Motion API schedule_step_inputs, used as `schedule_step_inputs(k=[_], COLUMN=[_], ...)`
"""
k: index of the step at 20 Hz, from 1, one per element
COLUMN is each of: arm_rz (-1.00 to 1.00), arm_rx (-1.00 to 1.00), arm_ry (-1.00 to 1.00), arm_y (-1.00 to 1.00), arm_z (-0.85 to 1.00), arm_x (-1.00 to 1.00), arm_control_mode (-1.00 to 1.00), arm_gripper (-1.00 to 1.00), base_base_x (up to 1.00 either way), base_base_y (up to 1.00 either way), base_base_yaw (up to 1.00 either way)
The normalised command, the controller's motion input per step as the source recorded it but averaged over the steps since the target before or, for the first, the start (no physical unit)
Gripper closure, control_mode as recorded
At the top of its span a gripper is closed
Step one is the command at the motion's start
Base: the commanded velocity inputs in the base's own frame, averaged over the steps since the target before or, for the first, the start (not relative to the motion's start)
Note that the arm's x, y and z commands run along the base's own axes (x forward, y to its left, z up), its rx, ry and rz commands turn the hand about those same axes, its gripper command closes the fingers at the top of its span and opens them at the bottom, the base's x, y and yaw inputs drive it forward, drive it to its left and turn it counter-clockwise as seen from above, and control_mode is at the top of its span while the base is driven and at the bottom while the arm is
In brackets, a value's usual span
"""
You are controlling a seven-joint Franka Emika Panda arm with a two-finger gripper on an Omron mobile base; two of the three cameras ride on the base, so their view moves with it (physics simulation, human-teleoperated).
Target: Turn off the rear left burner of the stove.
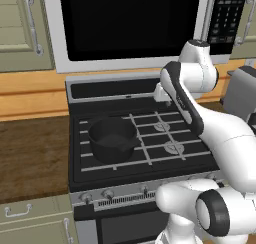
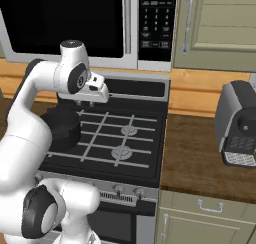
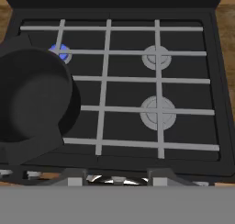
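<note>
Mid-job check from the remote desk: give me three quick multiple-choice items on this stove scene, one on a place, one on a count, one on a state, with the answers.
1. Where does the black pot stand on the stove?
A. front left grate
B. rear right grate
C. on the counter

2. How many grey burner discs lie uncovered on the stove's right side?
A. one
B. two
C. four

3. What is the state of the rear left burner?
A. lit with a blue flame
B. off
C. covered by a lid

Answers: 1 A, the hand view shows the pot at the left, toward the knob strip. 2 B, a rear disc and a front disc show there. 3 A, a blue glow shows just behind the pot.
</note>
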Motion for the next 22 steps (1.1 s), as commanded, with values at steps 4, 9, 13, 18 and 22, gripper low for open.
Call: schedule_step_inputs(k=[4,9,13,18,22], arm_rz=[0.00,0.03,0.06,0.08,0.05], arm_rx=[-0.03,-0.27,-0.30,-0.21,-0.23], arm_ry=[0.00,-0.02,-0.02,0.00,-0.04], arm_y=[0.11,0.88,1.00,1.00,1.00], arm_z=[0.00,-0.16,-0.44,-0.64,-0.96], arm_x=[-0.11,-0.82,-1.00,-0.94,-0.84], arm_control_mode=[-1.00,-1.00,-1.00,-1.00,-1.00], arm_gripper=[-1.00,-1.00,-1.00,-1.00,-1.00], base_base_x=[0.00,0.00,0.00,0.00,0.00], base_base_y=[0.00,0.00,0.00,0.00,0.00], base_base_yaw=[0.00,0.00,0.00,0.00,0.00])
